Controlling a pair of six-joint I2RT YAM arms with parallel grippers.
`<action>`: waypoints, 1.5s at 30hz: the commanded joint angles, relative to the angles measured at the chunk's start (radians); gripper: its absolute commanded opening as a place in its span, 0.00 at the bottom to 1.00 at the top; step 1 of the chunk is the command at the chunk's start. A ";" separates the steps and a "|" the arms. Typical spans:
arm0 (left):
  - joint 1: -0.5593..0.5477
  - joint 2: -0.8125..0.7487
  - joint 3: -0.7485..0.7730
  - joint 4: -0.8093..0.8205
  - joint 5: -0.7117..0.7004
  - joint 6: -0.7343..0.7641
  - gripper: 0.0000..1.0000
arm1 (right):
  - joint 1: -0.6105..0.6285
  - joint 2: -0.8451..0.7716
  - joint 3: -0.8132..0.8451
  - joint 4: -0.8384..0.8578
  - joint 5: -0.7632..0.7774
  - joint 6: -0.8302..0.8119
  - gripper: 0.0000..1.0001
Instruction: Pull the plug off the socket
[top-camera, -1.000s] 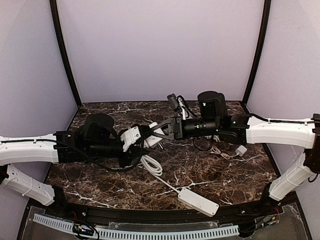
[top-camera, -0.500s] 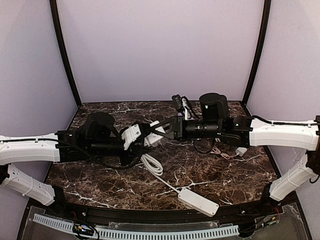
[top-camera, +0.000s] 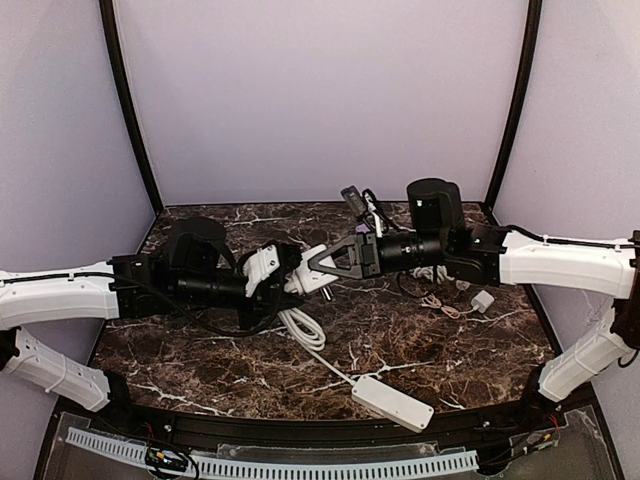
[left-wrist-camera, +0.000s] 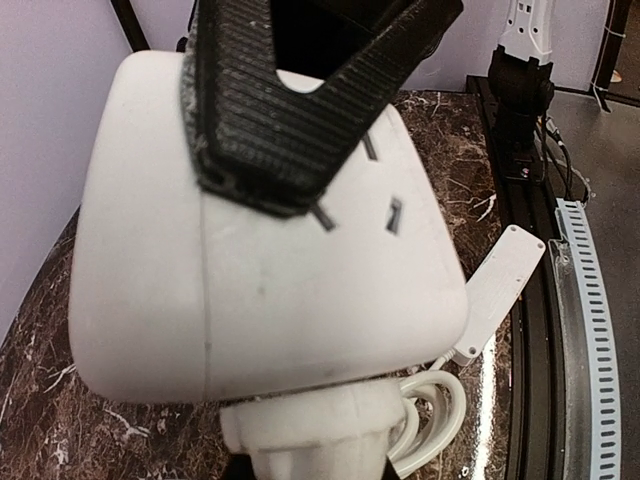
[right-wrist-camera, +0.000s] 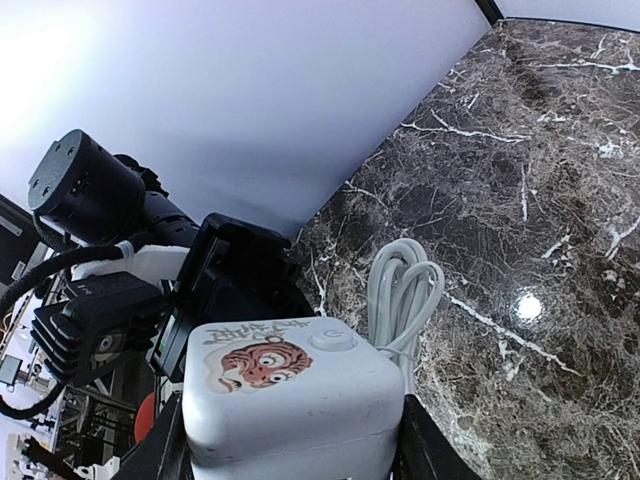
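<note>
Right gripper (top-camera: 315, 272) clamping small white cube socket (right-wrist-camera: 290, 400) above dark marble table (top-camera: 450, 340). Round white plug head (left-wrist-camera: 310, 440) sitting seated in it, held by left gripper (top-camera: 272, 280). Hard, slick plastic, likely fitting tight: gripping plug head itself, not floppy white cord (right-wrist-camera: 400, 290).

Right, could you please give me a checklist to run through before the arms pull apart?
1. Right pincer clamped on socket: ok.
2. Left pincer gripping plug: ok.
3. Plug fully seated in socket, ready to pull: ok.
4. Cord slack, in loops: ok.
5. Strip lying clear of both arms: ok.
</note>
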 joint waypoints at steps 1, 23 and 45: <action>0.037 -0.045 0.017 -0.091 0.080 -0.049 0.01 | -0.041 -0.028 -0.013 0.006 -0.024 -0.135 0.00; 0.037 -0.009 0.018 -0.093 0.062 -0.044 0.01 | -0.043 -0.128 -0.056 -0.081 0.569 0.102 0.00; 0.057 0.012 0.049 -0.133 0.170 -0.052 0.01 | -0.044 -0.114 0.001 -0.045 -0.071 -0.154 0.00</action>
